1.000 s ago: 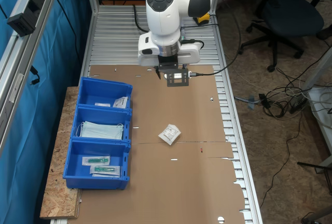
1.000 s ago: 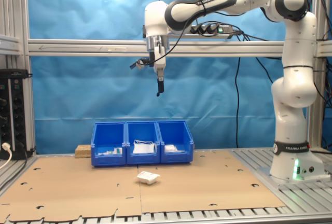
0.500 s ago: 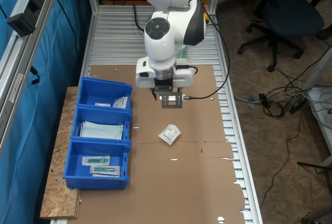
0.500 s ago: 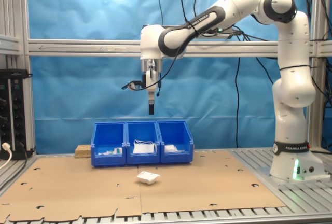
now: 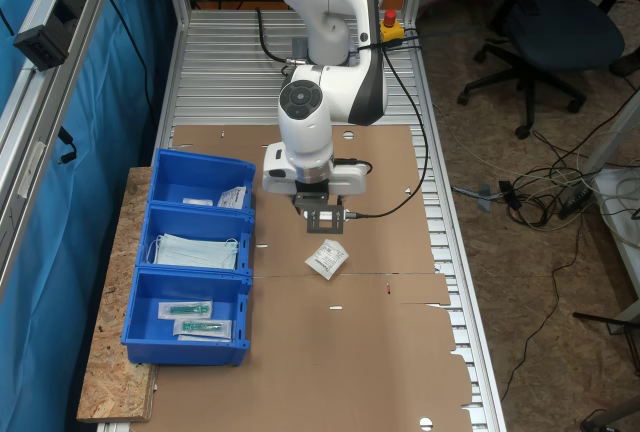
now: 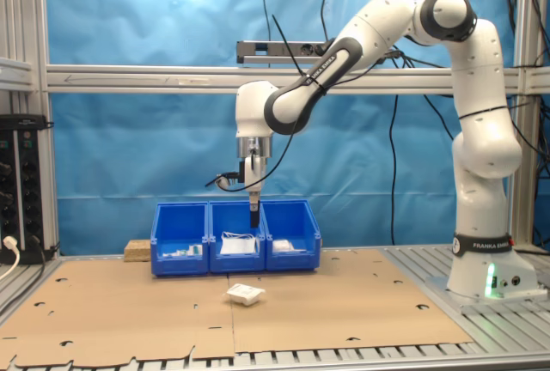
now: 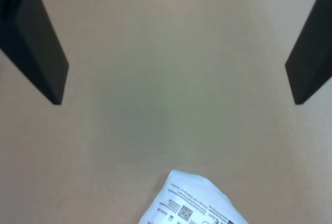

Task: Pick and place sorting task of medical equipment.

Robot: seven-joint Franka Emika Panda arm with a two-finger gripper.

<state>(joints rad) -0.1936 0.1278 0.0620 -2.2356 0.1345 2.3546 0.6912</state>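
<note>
The medical equipment, a small white sealed packet [image 5: 327, 258], lies flat on the cardboard sheet, a short way out from the row of blue bins. In the second exterior view the packet [image 6: 245, 294] rests in front of the middle bin. My gripper [image 5: 323, 220] hangs open above the cardboard, just short of the packet on the robot-base side. In the second exterior view the gripper [image 6: 253, 218] points straight down, well above the packet. The wrist view shows both dark fingers [image 7: 39, 58] spread wide around bare cardboard, gripper [image 7: 176, 102] holding nothing, with the packet [image 7: 193, 202] at the picture's edge.
Three joined blue bins [image 5: 198, 209] stand along the cardboard's edge by the blue curtain, also seen in the second exterior view [image 6: 182, 265]. One holds white packets [image 5: 232, 197], the middle one light-blue masks [image 5: 196, 250], the last clear packets with green items [image 5: 190, 309]. Open cardboard surrounds the packet.
The arm has come down and swung away from its base toward the packet over the last second. The gripper stayed open. The packet has not moved.
</note>
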